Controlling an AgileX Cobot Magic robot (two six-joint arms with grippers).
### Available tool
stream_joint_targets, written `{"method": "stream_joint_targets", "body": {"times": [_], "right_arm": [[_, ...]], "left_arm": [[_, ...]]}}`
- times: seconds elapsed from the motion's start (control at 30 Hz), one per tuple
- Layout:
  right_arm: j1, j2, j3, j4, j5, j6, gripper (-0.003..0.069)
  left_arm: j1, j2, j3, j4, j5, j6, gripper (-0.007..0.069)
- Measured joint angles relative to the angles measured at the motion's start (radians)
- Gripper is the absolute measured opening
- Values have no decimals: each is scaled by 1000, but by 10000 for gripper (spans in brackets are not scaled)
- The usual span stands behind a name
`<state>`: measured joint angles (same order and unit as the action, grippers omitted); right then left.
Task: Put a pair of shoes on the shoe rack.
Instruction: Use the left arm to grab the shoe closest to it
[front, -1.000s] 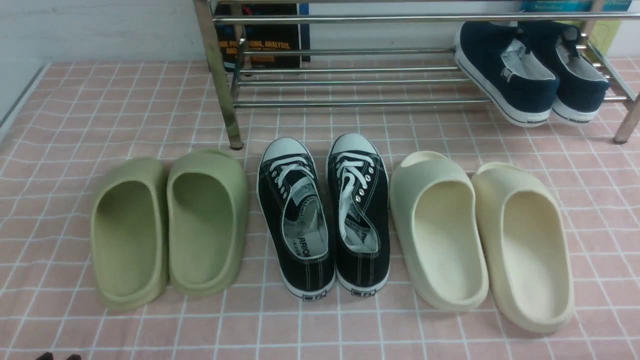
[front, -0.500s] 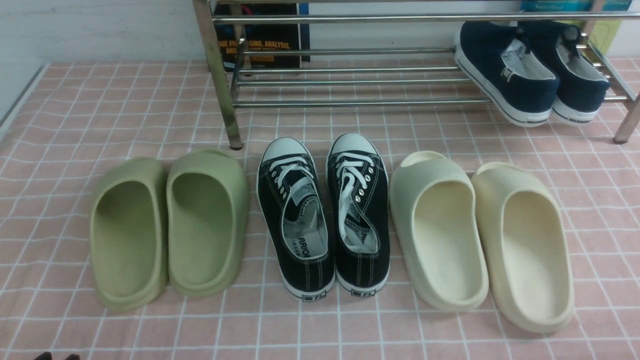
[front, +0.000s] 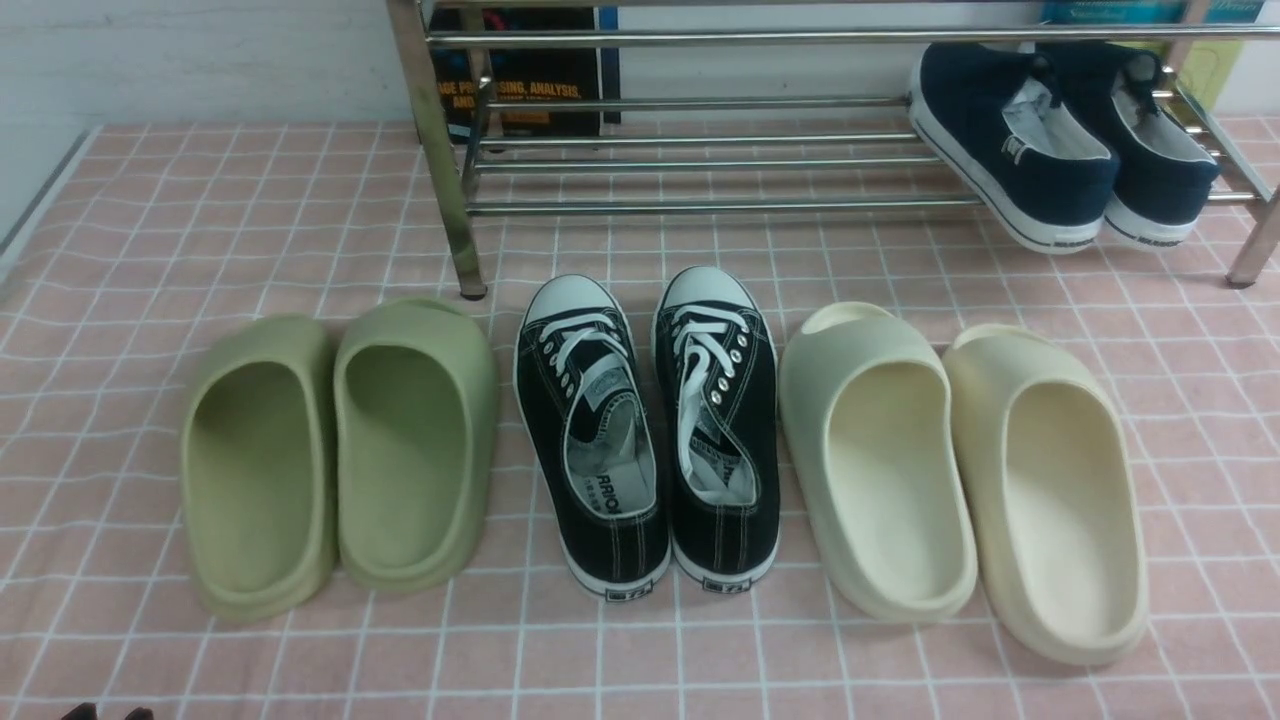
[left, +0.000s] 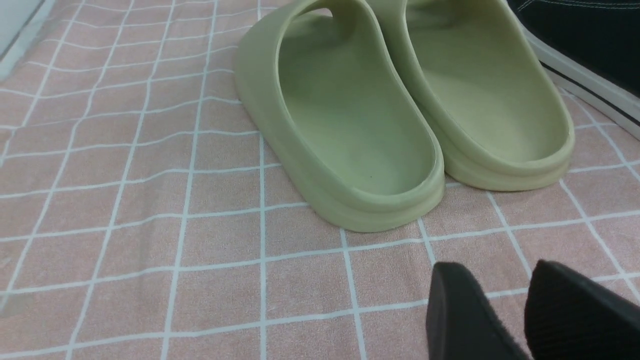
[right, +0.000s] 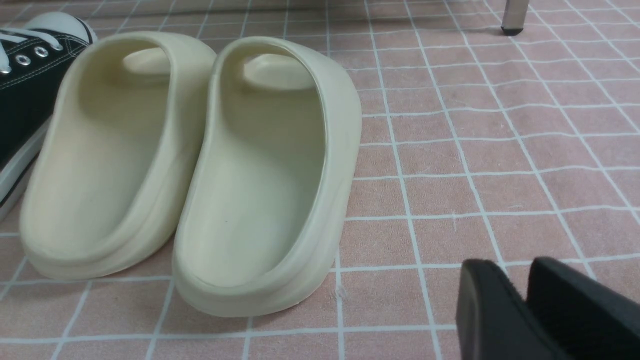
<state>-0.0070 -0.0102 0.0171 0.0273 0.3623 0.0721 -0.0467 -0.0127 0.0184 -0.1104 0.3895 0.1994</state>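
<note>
The pair of shoes, two black canvas sneakers (front: 590, 440) (front: 722, 430) with white laces and toe caps, stands side by side on the pink checked cloth, toes toward the shoe rack (front: 700, 205), a chrome tube rack at the back. My left gripper (left: 495, 270) hovers open and empty over the cloth near the heels of the green slides (left: 350, 125); its tips just show at the front view's bottom-left corner (front: 105, 714). My right gripper (right: 510, 267) is partly open with nothing in it, behind the cream slides (right: 270, 175). It is outside the front view.
Two green slides (front: 260, 470) lie left of the sneakers, two cream slides (front: 880, 460) right of them. Navy slip-ons (front: 1010, 150) sit on the rack's right end. A dark book (front: 530, 80) leans behind the rack. A rack leg (front: 470, 280) stands near the sneakers' toes.
The left gripper's tips have slipped slightly left in the front view's bottom corner. The shoes and slides have not moved.
</note>
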Motion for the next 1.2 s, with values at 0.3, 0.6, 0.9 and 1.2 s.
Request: {"method": "stream_joint_targets", "body": {"times": [0.3, 0.6, 0.9, 1.2], "right_arm": [[0, 0, 0, 0, 0, 0, 142], [0, 0, 0, 0, 0, 0, 142], [0, 0, 0, 0, 0, 0, 152], [0, 0, 0, 0, 0, 0, 163]], "left_arm": [[0, 0, 11, -30, -222, 0, 239], [0, 0, 11, -128, -665, -14, 239], [0, 20, -169, -147, -708, -478, 143], [0, 556, -683, 126, 24, -352, 2]]}}
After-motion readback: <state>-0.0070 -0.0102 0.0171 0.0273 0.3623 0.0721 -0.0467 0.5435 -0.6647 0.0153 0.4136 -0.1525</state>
